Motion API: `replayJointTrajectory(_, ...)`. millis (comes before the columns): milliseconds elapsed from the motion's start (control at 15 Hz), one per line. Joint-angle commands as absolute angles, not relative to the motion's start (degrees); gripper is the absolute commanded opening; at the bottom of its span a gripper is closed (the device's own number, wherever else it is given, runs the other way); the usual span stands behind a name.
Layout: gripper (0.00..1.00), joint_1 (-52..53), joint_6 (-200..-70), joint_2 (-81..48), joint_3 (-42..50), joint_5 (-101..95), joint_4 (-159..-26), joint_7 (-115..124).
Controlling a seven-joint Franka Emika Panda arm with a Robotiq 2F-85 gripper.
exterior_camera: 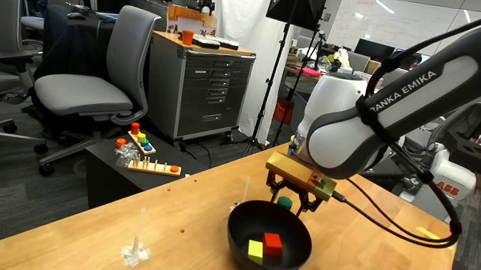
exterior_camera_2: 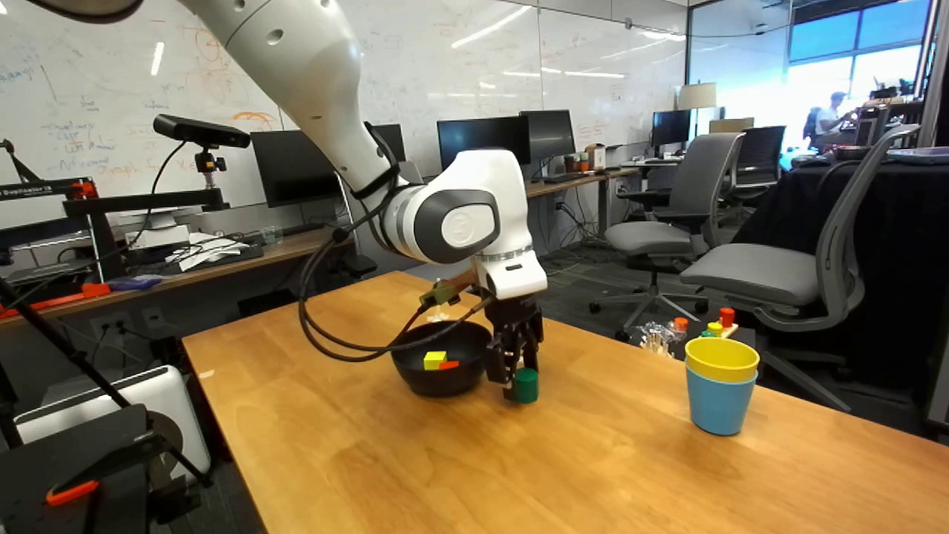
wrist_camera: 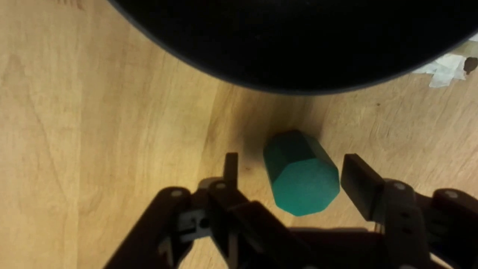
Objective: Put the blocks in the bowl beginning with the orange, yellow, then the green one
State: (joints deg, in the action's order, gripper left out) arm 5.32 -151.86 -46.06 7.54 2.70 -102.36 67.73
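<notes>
The green block is an eight-sided piece standing upright on the table, close beside the bowl. It also shows in an exterior view and in the wrist view. The matte black bowl holds the yellow block and the orange-red block. Only the bowl's near rim shows in the wrist view, its blocks out of view there. My gripper is open, pointing down, with one finger on each side of the green block. The right finger in the wrist view is very near it; the left has a gap.
A yellow cup sits in a blue cup on the table. Thin clear rods stand taped to the table. A flat yellow piece lies near the table edge. Toy pieces rest on a black box beside the table.
</notes>
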Motion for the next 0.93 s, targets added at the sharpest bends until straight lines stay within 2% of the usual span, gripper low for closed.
replayJointTrajectory(0, 0.42, 5.78, -150.9, -47.08, 8.25, 3.61, -100.28, 66.26)
replayJointTrajectory(200, 0.2, 6.0, -151.06, -47.2, 8.5, 3.38, -100.3, 66.27)
replayJointTrajectory(867, 0.18, 6.77, -150.62, -40.76, 9.72, 2.56, -105.82, 64.76)
